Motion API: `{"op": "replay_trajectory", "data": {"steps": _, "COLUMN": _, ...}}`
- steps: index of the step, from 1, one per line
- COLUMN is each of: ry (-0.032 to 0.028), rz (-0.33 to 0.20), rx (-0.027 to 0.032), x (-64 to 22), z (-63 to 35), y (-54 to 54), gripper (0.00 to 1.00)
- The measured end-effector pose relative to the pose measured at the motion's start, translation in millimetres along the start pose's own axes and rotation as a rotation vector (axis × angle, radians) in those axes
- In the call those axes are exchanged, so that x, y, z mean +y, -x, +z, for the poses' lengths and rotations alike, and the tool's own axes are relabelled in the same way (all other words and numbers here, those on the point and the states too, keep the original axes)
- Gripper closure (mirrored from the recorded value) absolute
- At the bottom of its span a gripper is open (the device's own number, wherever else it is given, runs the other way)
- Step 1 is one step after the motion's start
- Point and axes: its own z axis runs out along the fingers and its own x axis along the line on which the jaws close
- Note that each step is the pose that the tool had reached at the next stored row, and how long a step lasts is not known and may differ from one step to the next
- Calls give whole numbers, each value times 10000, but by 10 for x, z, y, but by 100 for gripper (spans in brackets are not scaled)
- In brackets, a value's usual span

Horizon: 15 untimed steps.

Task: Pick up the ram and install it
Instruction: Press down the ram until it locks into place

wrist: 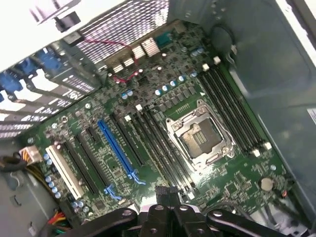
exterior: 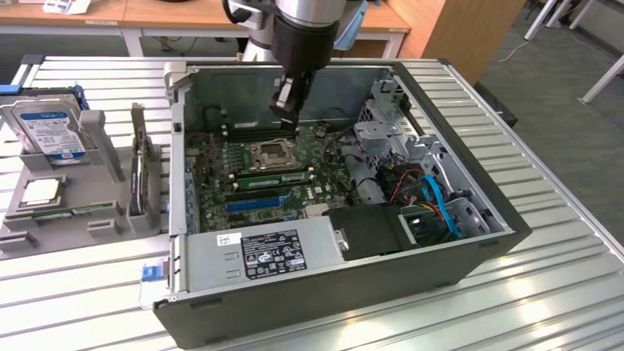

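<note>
Inside, the open computer case [exterior: 458, 183] holds a motherboard [exterior: 263, 175]; overhead, the gripper [exterior: 286, 110] jaws are clenched.

From my console the exterior view was evenly and brightly lit, apparently from overhead. The ribbed metal table [exterior: 546, 292] threw pale glare at the lower right of the frame, while the inside of the computer case [exterior: 487, 241] sat in soft shadow. That picture was fairly sharp. The wrist view was softer, with the motherboard [wrist: 163, 143] slightly blurred. Its upper left was blown out to white, and the gripper [wrist: 170, 215] at the bottom edge looked dark and hazy.
</note>
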Motion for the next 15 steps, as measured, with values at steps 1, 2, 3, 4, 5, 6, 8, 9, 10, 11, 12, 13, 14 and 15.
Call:
{"op": "replay_trajectory", "data": {"steps": 1, "ry": -4, "rz": 163, "rx": -5, "x": 0, "z": 0, "y": 0, "gripper": 90}}
{"op": "replay_trajectory", "data": {"steps": 2, "ry": -8, "rz": 309, "rx": -11, "x": 0, "z": 1, "y": 0, "gripper": 90}}
{"op": "replay_trajectory", "data": {"steps": 3, "ry": -11, "rz": 460, "rx": -16, "x": 0, "z": 1, "y": 0, "gripper": 90}}
{"op": "replay_trajectory", "data": {"steps": 4, "ry": -15, "rz": 614, "rx": -22, "x": 0, "z": 2, "y": 0, "gripper": 90}}
{"op": "replay_trajectory", "data": {"steps": 5, "ry": -19, "rz": 768, "rx": -27, "x": 0, "z": 2, "y": 0, "gripper": 90}}
{"op": "replay_trajectory", "data": {"steps": 6, "ry": -23, "rz": 923, "rx": -32, "x": 0, "z": 3, "y": 0, "gripper": 90}}
{"op": "replay_trajectory", "data": {"steps": 8, "ry": -32, "rz": 1270, "rx": -44, "x": 0, "z": 4, "y": 0, "gripper": 90}}
{"op": "replay_trajectory", "data": {"steps": 9, "ry": -36, "rz": 1443, "rx": -51, "x": 0, "z": 4, "y": 0, "gripper": 90}}
{"op": "replay_trajectory", "data": {"steps": 10, "ry": -41, "rz": 1616, "rx": -56, "x": 0, "z": 5, "y": 0, "gripper": 90}}
{"op": "replay_trajectory", "data": {"steps": 11, "ry": -45, "rz": 1789, "rx": -62, "x": 0, "z": 5, "y": 0, "gripper": 90}}
{"op": "replay_trajectory", "data": {"steps": 12, "ry": -49, "rz": 1969, "rx": -69, "x": 0, "z": 5, "y": 0, "gripper": 90}}
{"op": "replay_trajectory", "data": {"steps": 13, "ry": -54, "rz": 2141, "rx": -74, "x": 0, "z": 6, "y": 0, "gripper": 90}}
{"op": "replay_trajectory", "data": {"steps": 14, "ry": -58, "rz": 2313, "rx": -80, "x": 0, "z": 6, "y": 0, "gripper": 90}}
{"op": "replay_trajectory", "data": {"steps": 15, "ry": -63, "rz": 2480, "rx": -86, "x": 0, "z": 6, "y": 0, "gripper": 90}}
